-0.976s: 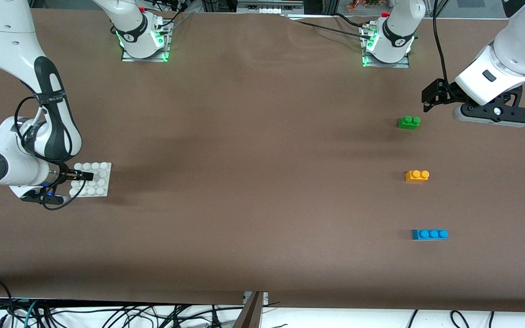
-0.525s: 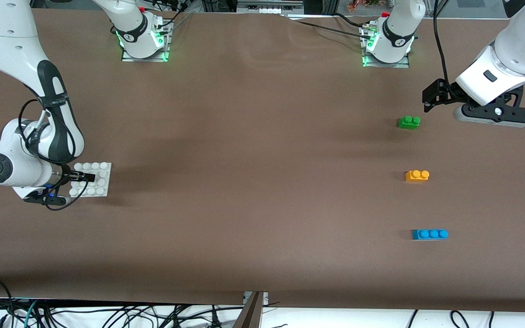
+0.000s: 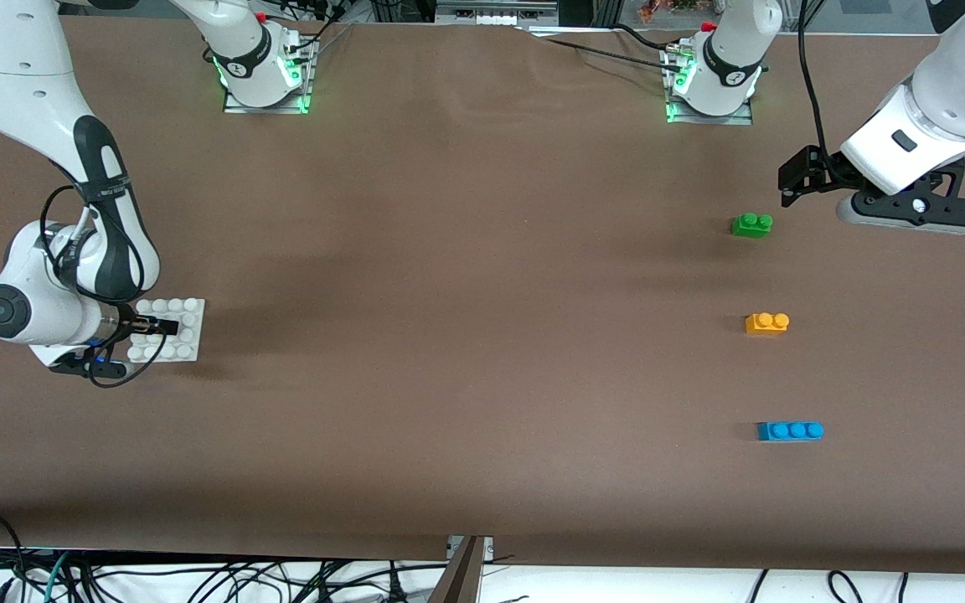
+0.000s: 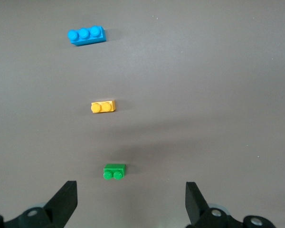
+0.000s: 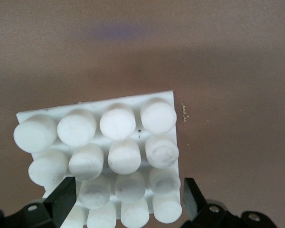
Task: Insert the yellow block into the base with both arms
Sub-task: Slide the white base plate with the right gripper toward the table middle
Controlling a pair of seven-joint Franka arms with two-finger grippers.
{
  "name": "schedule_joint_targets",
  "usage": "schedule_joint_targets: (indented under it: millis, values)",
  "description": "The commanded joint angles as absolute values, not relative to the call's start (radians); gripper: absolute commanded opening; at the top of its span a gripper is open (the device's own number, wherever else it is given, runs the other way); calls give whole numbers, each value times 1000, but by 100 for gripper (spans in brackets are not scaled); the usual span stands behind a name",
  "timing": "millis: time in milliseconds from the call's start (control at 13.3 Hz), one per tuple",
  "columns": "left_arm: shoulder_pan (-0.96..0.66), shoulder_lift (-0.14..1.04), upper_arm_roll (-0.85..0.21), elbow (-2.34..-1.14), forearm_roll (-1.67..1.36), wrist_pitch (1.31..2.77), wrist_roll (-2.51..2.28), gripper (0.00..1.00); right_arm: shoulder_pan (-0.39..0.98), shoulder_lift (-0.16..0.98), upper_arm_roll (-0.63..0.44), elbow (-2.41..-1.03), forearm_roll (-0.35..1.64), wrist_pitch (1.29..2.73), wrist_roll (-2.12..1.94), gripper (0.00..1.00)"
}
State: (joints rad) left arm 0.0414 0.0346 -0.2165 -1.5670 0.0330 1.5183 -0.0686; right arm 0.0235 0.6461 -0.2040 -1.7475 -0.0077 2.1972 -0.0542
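A: Where do we stand? Our right gripper (image 3: 156, 327) sits low over the base (image 3: 185, 314), which lies near the table's edge at the right arm's end. In the right wrist view its fingers (image 5: 61, 202) straddle the base (image 5: 133, 142), spread wide, and we see nothing pinched.

B: And our left gripper (image 3: 792, 180) hangs over the table (image 3: 482, 335) at the left arm's end, close to the green brick (image 3: 751, 224), jaws wide and empty. The yellow block (image 3: 766, 323) lies untouched, nearer the front camera than the green one, with the blue brick (image 3: 790, 430) nearer again.

A: What worries us?

B: The green brick lies closest under the left gripper, so we judge a drop straight down could take the wrong piece. On the right, the base is flat and thin; closing on it off-centre could skid or tip it.

A: What can't we read?

B: From the front, the right wrist covers one edge of the base, so we cannot tell whether the fingers touch it or the table. The wrist view cuts off the base's nearest row of studs.
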Motion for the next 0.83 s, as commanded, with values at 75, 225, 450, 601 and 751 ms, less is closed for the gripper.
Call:
schedule_joint_targets:
  millis: [75, 225, 450, 601, 751]
  values:
    - [54, 43, -212, -1546, 46, 1499, -75, 100, 23, 652, -199, -1758, -8, 2212, -46, 100]
    - [54, 43, -213, -1546, 46, 1500, -75, 100, 23, 660, -199, -1758, -6, 2212, -48, 100]
    - [54, 43, -216, -1546, 46, 1500, -75, 100, 25, 672, -198, -1758, -6, 2215, -48, 100]
    - [54, 43, -215, -1546, 46, 1499, -75, 100, 26, 686, -193, -1758, -6, 2229, -48, 100]
    - [54, 43, -213, -1546, 46, 1500, -75, 100, 28, 690, -177, -1758, -3, 2249, -46, 100]
